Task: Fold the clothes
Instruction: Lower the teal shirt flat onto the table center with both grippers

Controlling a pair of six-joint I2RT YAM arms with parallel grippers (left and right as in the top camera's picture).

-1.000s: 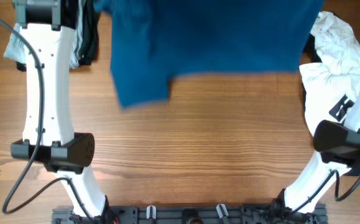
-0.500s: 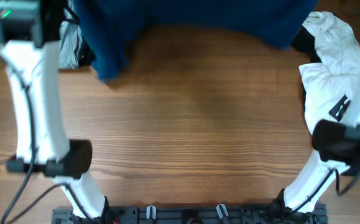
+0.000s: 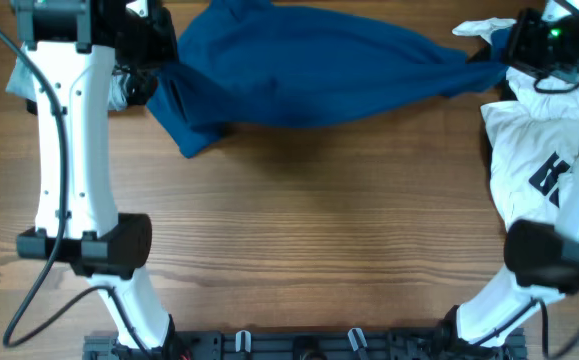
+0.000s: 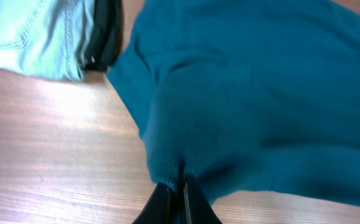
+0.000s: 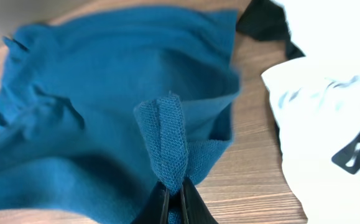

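Pulled back from the far edge, the blue shirt [image 3: 309,70] is now stretched into a band

Nearest, the wooden table [image 3: 309,230] is seen. Beyond it the shirt is held taut between the left gripper [image 4: 175,194] and the right gripper [image 5: 173,194], each pinched tight on a fold. A white tee [image 3: 534,140] is heaped at right, and light-blue jeans [image 4: 30,31] are seen far left

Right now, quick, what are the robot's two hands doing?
Left gripper: shut on the blue shirt.
Right gripper: shut on the blue shirt too.
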